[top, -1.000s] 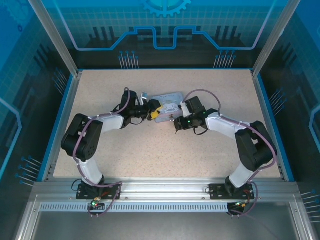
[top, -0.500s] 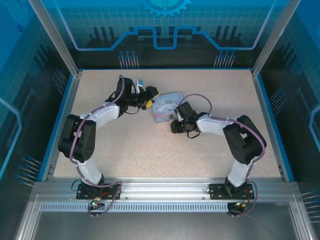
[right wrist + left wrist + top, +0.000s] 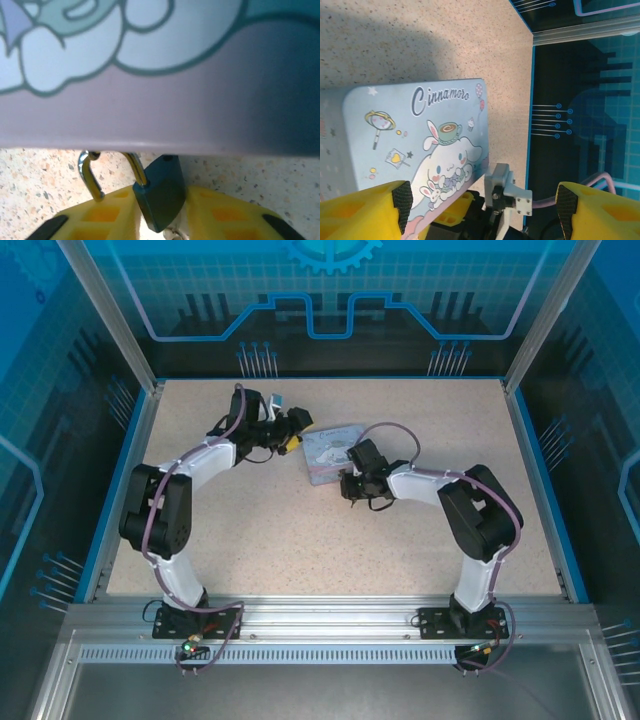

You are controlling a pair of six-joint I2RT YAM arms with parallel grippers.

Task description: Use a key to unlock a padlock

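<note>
- Since a second ago the left arm has swung back toward the far left of the desk, off the tin. The tin has turned to lie more on the slant, and the right arm has folded in closer to its near edge.
- Left fingers stand wide apart with nothing between them, hovering off the tin's left edge.
- Right fingers are closed on the dark body of the padlock, one finger tight against each side, just at the tin's near edge over the desk.
- Progress, as I judge it: one leg of the shackle hangs clear of the body while the other enters it. That suggests the lock is already sprung, with little left but letting go.
- A sliver of metal below the body may be the key; too little shows to be sure.
- The padlock's long axis runs from the fingers toward the tin, leaning slightly. Its shackle end points at the tin, with the arch hidden at the tin's edge.
</note>
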